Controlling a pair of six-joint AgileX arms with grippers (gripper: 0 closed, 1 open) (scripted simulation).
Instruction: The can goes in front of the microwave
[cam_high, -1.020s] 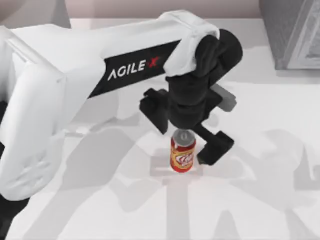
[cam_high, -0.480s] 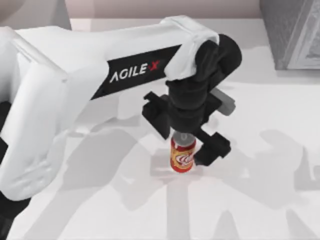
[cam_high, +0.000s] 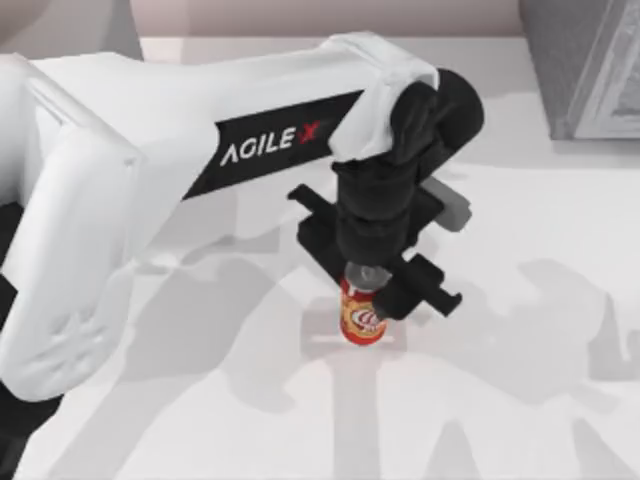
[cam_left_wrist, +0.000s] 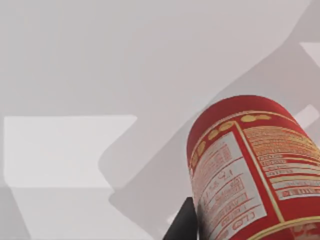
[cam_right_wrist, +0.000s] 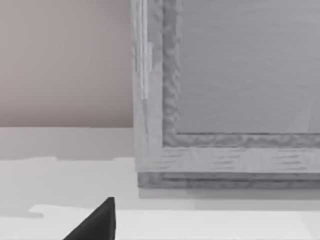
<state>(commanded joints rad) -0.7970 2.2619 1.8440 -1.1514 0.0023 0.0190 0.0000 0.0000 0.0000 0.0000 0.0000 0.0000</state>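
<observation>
The can, red with a yellow-orange label and a silver top, stands upright on the white table near the middle of the top view. My left gripper reaches straight down over it, with one finger on each side of the can's upper part, shut on it. The left wrist view shows the can close up, with a dark fingertip against its side. A pale grey box that looks like the microwave sits at the back left corner, its front hidden behind my left arm. My right gripper is parked facing the speckled box.
A darker speckled grey box with a white panel stands at the back right, and fills much of the right wrist view. The white tabletop spreads to the front and right of the can.
My left gripper's fingers have drawn inward around the can and the wrist has sunk slightly. The can has stayed where it was on the table.
</observation>
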